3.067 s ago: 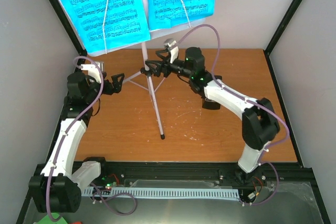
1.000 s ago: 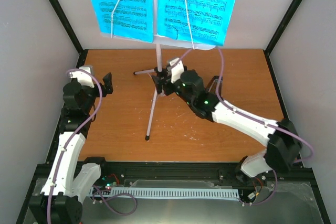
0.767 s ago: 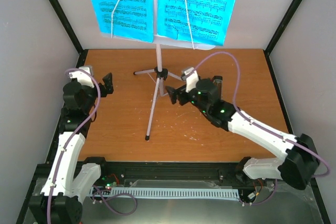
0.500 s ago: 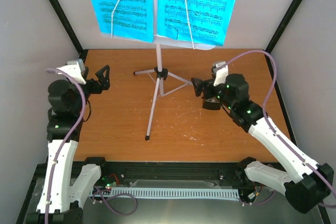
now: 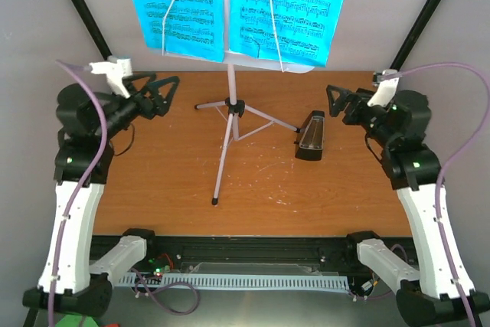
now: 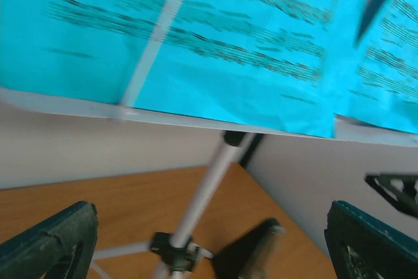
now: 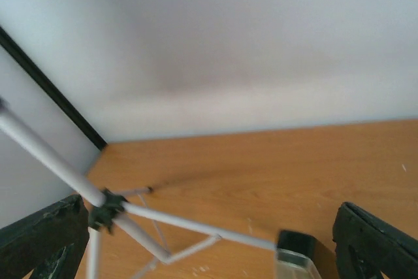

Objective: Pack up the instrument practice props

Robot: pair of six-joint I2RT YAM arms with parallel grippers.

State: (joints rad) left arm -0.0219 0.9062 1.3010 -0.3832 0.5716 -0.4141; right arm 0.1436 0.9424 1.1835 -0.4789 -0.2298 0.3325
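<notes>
Left gripper (image 5: 167,93) wide apart and empty, right gripper (image 5: 334,103) likewise, cyan sheet-music pages (image 5: 203,5) with staves too small to read, scratched wooden table (image 5: 168,181), pale walls (image 5: 23,112), black posts (image 5: 76,5)

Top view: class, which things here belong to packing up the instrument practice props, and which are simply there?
Belongs to the job:
- music stand
- sheet music
- metronome

Simply there:
- table
- frame post
- walls
</notes>
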